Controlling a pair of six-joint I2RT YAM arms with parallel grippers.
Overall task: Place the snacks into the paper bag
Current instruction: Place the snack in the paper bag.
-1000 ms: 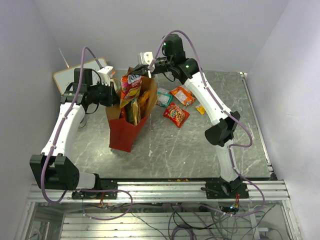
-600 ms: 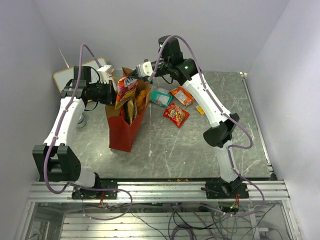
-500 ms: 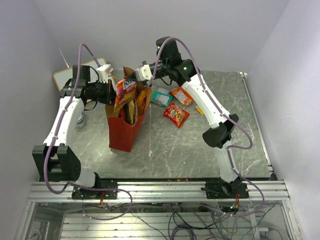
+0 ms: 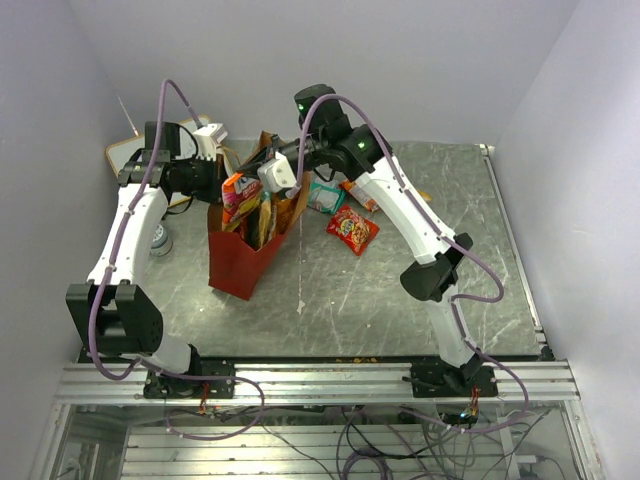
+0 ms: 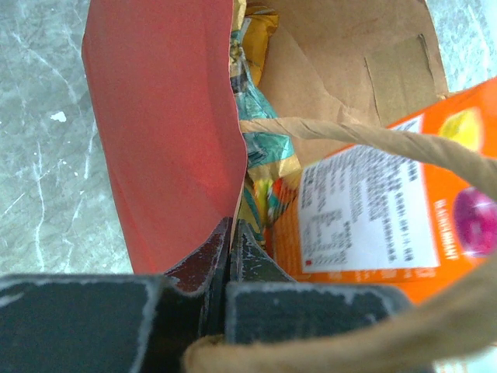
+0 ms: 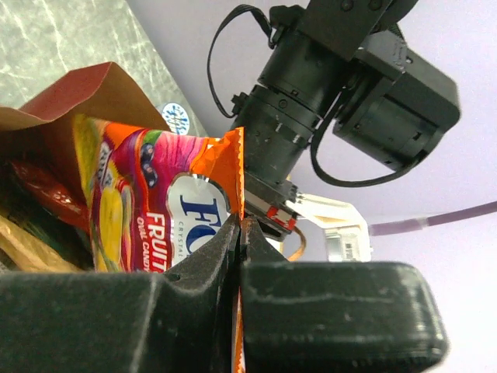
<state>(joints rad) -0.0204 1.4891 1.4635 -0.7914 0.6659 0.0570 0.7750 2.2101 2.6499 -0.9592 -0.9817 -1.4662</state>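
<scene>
The red paper bag (image 4: pixel 232 268) stands left of centre with several snacks inside. My left gripper (image 4: pixel 214 181) is shut on its left rim; in the left wrist view the jaws (image 5: pixel 231 227) pinch the red wall (image 5: pixel 159 132), with the kraft inside (image 5: pixel 334 70) beyond. My right gripper (image 4: pixel 264 177) is shut on the top edge of an orange fruit-candy bag (image 4: pixel 238 194), which hangs in the bag's mouth. That candy bag shows in the right wrist view (image 6: pixel 147 198) and its back in the left wrist view (image 5: pixel 373 225). A teal pack (image 4: pixel 324 196) and a red pack (image 4: pixel 352 229) lie on the table to the right.
A white writing board (image 4: pixel 122 156) leans at the back left. A small round tin (image 4: pixel 160 240) sits left of the bag. An orange pack (image 4: pixel 357 190) is partly hidden behind my right arm. The bag's twine handle (image 5: pixel 365 136) crosses the left wrist view.
</scene>
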